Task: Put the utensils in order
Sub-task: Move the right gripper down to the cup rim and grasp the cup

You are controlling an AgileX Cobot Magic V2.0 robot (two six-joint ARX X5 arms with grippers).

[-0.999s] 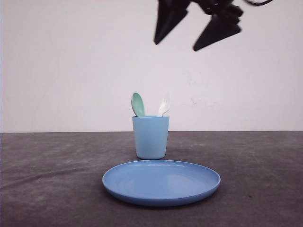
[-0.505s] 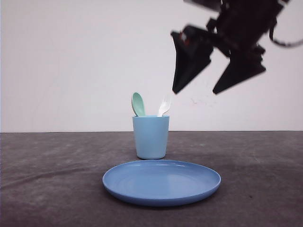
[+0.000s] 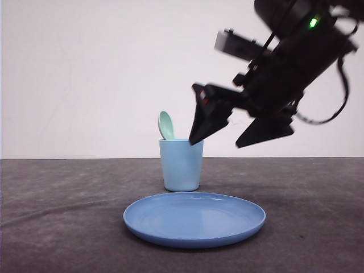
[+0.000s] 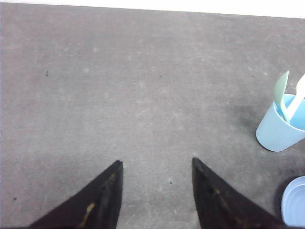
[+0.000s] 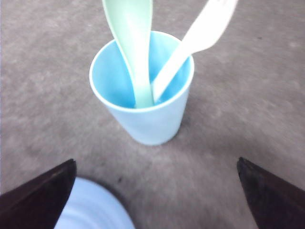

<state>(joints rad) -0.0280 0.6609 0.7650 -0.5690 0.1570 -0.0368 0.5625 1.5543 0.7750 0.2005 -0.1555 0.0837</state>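
Observation:
A pale green spoon and a white fork stand handle-down in the light blue cup. In the front view the spoon sticks up from the cup, and the fork is hidden behind a black finger. My right gripper hangs open at the cup's right, at about rim height, one fingertip close to the rim. In its wrist view the right gripper is wide open with nothing between the fingers. My left gripper is open over bare table, far from the cup, spoon and fork.
A round blue plate lies in front of the cup, nearer to me; its rim shows beside one right finger and its edge by the left gripper. Dark grey table spreads on both sides, with a white wall behind.
The right gripper has come down from the top of the front view to cup-rim height, and now covers the fork there. Cup, spoon and plate have not moved.

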